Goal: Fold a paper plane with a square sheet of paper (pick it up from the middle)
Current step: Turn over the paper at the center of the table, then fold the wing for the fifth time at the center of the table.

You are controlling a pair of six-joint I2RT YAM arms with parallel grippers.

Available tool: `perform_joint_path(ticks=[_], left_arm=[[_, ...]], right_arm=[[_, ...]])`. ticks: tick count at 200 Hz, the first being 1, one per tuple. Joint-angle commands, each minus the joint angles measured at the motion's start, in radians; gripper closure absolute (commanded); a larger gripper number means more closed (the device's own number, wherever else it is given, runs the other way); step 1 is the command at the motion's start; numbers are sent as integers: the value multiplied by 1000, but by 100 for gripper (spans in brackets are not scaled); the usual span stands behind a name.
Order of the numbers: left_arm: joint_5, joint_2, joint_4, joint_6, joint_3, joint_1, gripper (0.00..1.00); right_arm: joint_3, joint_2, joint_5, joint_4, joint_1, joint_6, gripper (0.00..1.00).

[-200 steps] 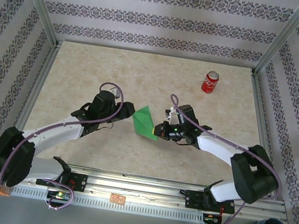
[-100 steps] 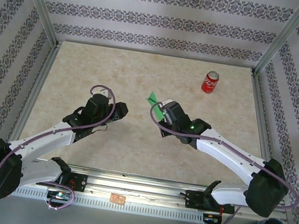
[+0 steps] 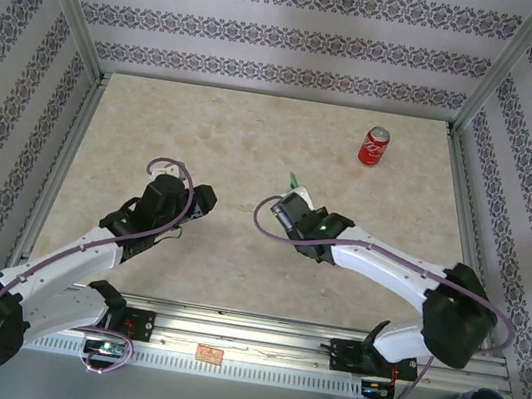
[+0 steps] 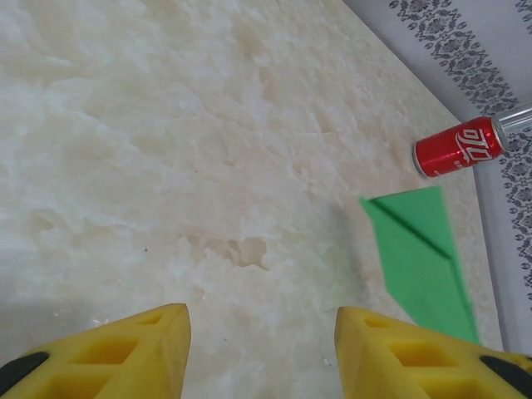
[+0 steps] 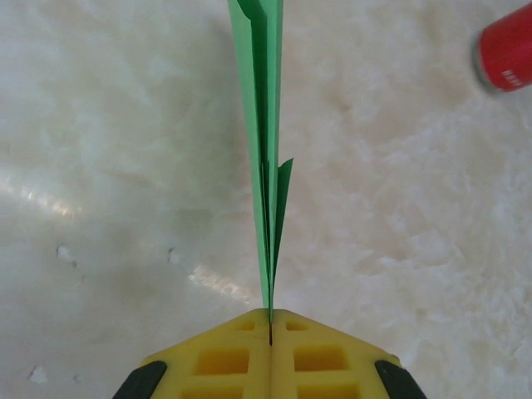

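Pale marbled tabletop (image 3: pixel 155 131) across the overhead view. Left of centre there, left hand (image 3: pixel 202 196); in its wrist view (image 4: pixel 262 332), parted about halfway, nothing between the yellow fingers. Just right of centre, right hand (image 3: pixel 292 207); in its wrist view (image 5: pixel 271 320), pressed fully together on the green paper plane (image 5: pixel 264 125). Pinched at one end, standing on edge, running straight up that frame from the fingertips. At lower right of the left wrist view, well apart from the left hand. Red soda can (image 3: pixel 374 147) at upper right overhead.
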Motion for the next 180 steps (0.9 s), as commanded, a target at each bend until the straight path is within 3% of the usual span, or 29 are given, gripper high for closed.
perform_joint_path(ticks=[1,19,36,65,102,122,146,163,180], left_arm=[[-34,-21,-36,-9,3,3,51],[-39,-20,-37,-4,7,3,50],[-43,-20,-28,-11,3,2,51],[-32,-20,-26,-13,2,2,50],[-20,-13,-25,-5,7,3,50],[5,4,-16,9,15,3,50],[55,45,28,10,16,3,50],[106,95,58,11,28,2,53],[164,154,77,14,51,3,57]], right_arm=[[40,65,-20,-62,42,-4,94],[61,99,-91,-42,77,-50,94],[55,105,-273,22,86,-81,91],[87,128,-449,24,88,-48,89],[104,95,-655,58,43,24,74],[24,13,-783,168,-53,121,71],[-128,-37,-1041,392,-246,308,69],[-194,4,-1212,539,-350,446,77],[-198,82,-1317,616,-373,515,85]])
